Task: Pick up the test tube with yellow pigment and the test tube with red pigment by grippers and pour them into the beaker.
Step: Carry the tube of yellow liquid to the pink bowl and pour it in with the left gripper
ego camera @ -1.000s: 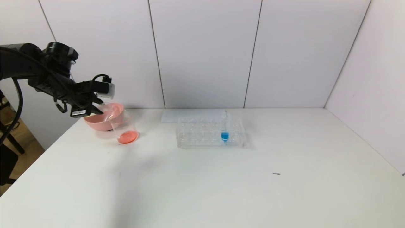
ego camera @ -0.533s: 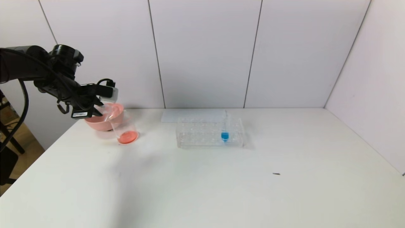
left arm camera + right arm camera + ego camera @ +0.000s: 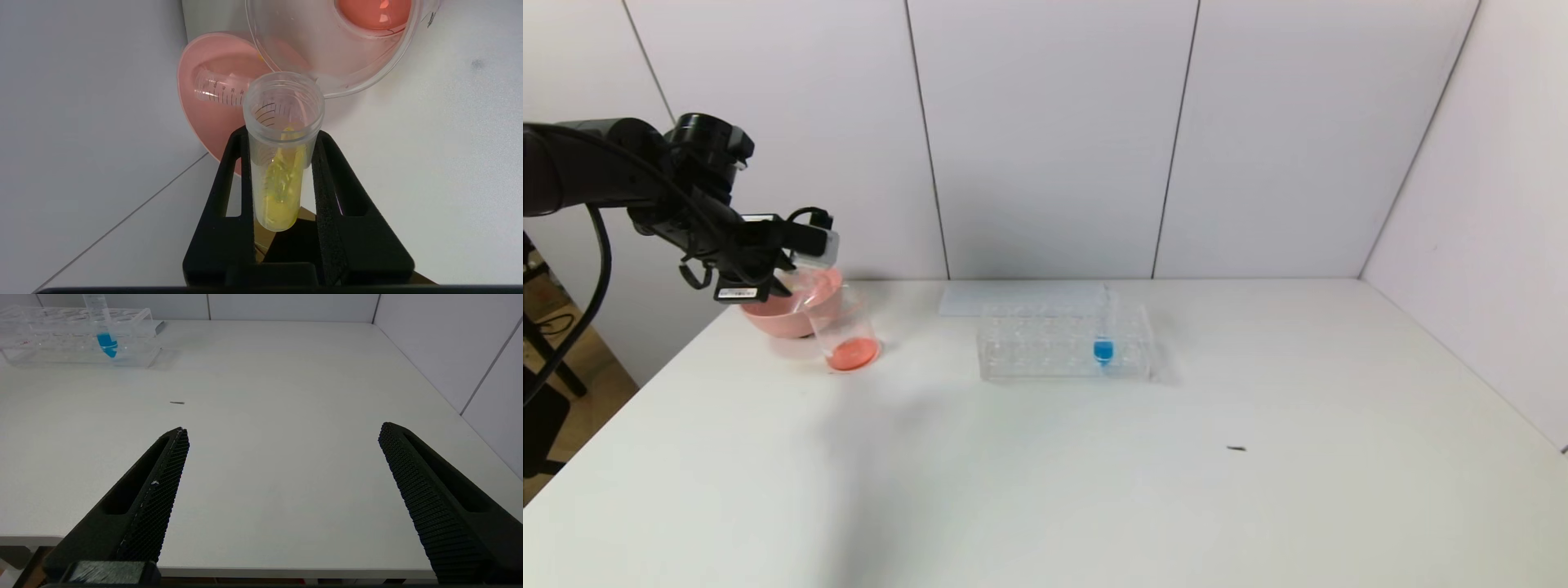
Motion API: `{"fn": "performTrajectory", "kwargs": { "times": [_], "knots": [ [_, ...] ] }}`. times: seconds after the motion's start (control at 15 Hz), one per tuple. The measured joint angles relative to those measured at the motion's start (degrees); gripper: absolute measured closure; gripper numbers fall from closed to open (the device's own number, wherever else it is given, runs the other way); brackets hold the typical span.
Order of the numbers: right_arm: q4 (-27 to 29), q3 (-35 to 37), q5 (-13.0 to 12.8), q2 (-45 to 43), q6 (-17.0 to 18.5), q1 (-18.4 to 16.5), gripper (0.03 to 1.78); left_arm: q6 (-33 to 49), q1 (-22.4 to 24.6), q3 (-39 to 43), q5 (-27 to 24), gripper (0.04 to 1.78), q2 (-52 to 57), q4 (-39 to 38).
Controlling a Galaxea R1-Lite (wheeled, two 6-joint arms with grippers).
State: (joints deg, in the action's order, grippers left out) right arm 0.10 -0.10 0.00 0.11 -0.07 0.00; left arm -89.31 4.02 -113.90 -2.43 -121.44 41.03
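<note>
My left gripper [image 3: 282,134] is shut on the test tube with yellow pigment [image 3: 278,183], which hangs tilted above the table's far left. Yellow liquid streaks along the tube's wall towards its open mouth. The mouth points at the rim of the beaker [image 3: 335,41], just short of it. The beaker [image 3: 843,331] stands in front of the pink bowl and holds a red-orange layer at its bottom. In the head view the left gripper [image 3: 788,278] hovers over the bowl and beaker. A tube holding red pigment is out of view. My right gripper [image 3: 284,428] stands open over the table's near edge.
A pink bowl [image 3: 768,314] behind the beaker holds a clear graduated tube [image 3: 216,90] lying on its side. A clear tube rack [image 3: 1062,343] at the table's middle back carries a blue-liquid tube [image 3: 1103,347]. A small dark speck [image 3: 1236,448] lies on the white table.
The left arm has shifted slightly to the right, carrying the yellow tube closer over the beaker. The right arm has not moved.
</note>
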Motion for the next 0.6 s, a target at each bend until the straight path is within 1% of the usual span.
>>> {"fn": "performTrajectory", "kwargs": {
  "times": [0.2, 0.4, 0.6],
  "knots": [
    [0.0, 0.0, 0.0, 0.0, 0.0, 0.0, 0.11, -0.5, -0.1, 0.0, 0.6, 1.37, 0.0, 0.0],
    [0.0, 0.0, 0.0, 0.0, 0.0, 0.0, 0.11, -1.3, -0.4, 0.0, 3.4, 1.37, 0.0, 0.0],
    [0.0, 0.0, 0.0, 0.0, 0.0, 0.0, 0.11, -1.6, -0.7, 0.0, 3.7, 1.37, 0.2, -0.1]
  ]
}}
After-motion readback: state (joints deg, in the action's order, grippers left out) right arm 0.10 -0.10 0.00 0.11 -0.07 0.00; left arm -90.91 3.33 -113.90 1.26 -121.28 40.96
